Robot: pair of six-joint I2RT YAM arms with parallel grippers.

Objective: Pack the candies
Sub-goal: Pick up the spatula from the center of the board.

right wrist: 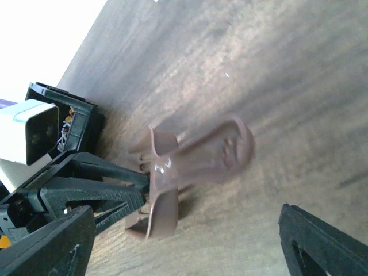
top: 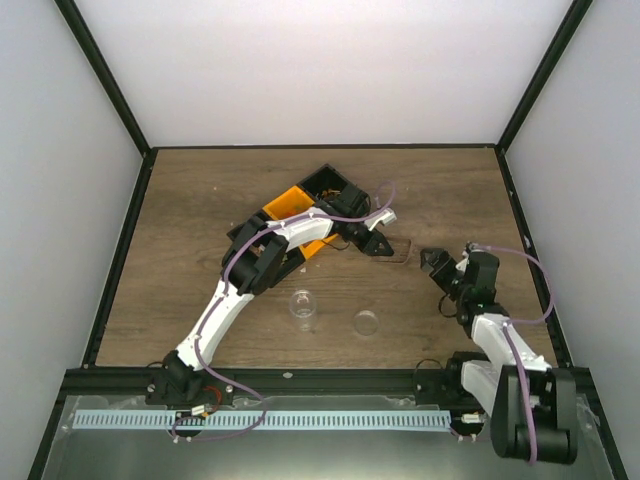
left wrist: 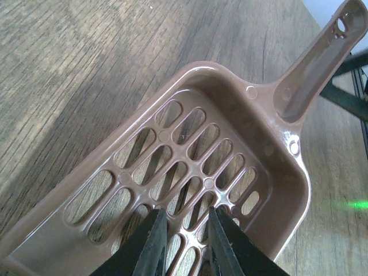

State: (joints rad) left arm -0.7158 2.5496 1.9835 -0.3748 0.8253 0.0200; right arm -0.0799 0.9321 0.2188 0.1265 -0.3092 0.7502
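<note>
Left gripper (left wrist: 185,230) clamping brown slotted scoop (left wrist: 253,132) by its floor, handle pointing toward right gripper (top: 437,263), right jaws standing wide apart, empty, candies (right wrist: 68,122) faintly showing in black bin (right wrist: 63,95) beside left gripper.

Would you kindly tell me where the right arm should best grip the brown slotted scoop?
Probably by the handle, from its free end: it juts narrow and bare toward the open right gripper, while the left gripper pinches the scoop by its slotted floor.
</note>
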